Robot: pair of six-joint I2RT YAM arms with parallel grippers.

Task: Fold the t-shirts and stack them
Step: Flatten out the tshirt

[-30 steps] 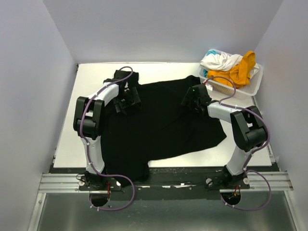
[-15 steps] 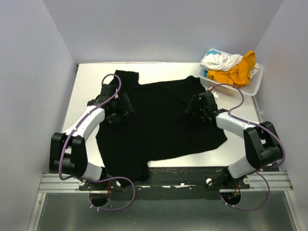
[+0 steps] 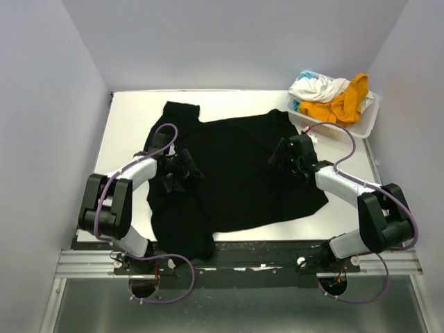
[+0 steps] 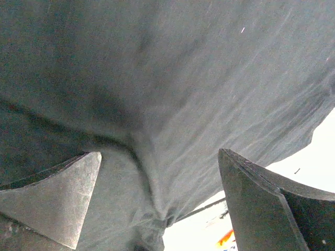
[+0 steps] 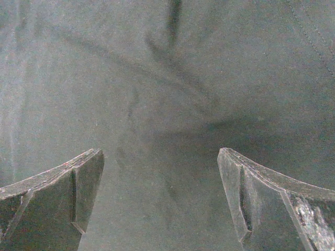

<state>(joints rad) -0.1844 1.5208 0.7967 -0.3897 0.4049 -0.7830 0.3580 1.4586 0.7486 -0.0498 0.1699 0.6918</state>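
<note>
A large black t-shirt [image 3: 236, 166] lies spread over the white table, one sleeve at the far left and its near-left part bunched and hanging at the front edge. My left gripper [image 3: 182, 172] hovers over the shirt's left side with its jaws wide apart; the black cloth [image 4: 172, 94] fills its view, wrinkled between the fingers. My right gripper [image 3: 288, 154] is over the shirt's right side, jaws wide apart, with flat black fabric [image 5: 162, 104] below and nothing held. White [image 3: 317, 88], mustard-yellow [image 3: 343, 103] and teal [image 3: 298, 104] shirts lie in the basket.
The white slotted plastic basket [image 3: 368, 125] stands at the back right corner of the table, close to the right arm. Grey walls enclose the table on three sides. Bare white table [image 3: 125, 125] shows at the left and along the back.
My left gripper has pulled back toward the near side, over the shirt's left part; the far-left sleeve now lies uncovered. My right gripper has shifted slightly nearer. The shirt's left side looks more bunched.
</note>
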